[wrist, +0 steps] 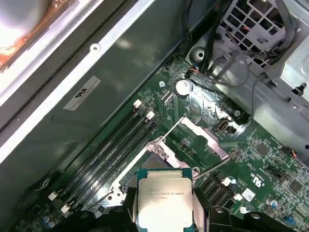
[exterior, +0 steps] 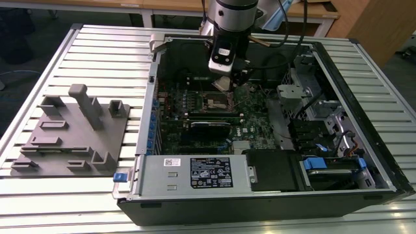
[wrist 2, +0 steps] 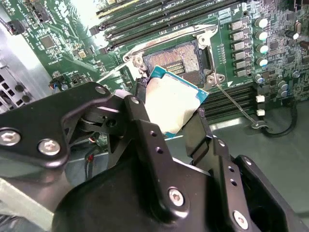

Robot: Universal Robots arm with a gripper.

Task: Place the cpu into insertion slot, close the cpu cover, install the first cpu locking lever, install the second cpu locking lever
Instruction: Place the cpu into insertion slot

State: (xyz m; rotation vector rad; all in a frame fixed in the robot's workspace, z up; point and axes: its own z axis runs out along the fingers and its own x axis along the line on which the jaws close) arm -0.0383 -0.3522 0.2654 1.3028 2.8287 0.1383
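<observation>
My gripper (wrist 2: 171, 104) is shut on the cpu (wrist 2: 169, 106), a flat silver-topped chip with a teal edge, gripped by its two opposite sides between black fingers (wrist 2: 145, 125). In the first wrist view the cpu (wrist: 164, 200) hangs a little above the insertion slot (wrist: 155, 163) and partly covers it. The insertion slot (wrist 2: 176, 60) shows its dark pin field uncovered. The cpu cover (wrist: 205, 137) stands swung up beside the slot. A thin locking lever (wrist 2: 236, 106) sticks out, unlatched. In the exterior view the gripper (exterior: 224, 84) hovers just above the slot (exterior: 217, 101) inside the open computer case.
Long black memory slots (wrist: 116, 145) run beside the socket. Cables and a metal drive cage (wrist: 260, 43) stand close by. The case wall (exterior: 156, 87) borders the board. A grey fixture block (exterior: 71, 131) lies on the slatted table at the exterior view's left.
</observation>
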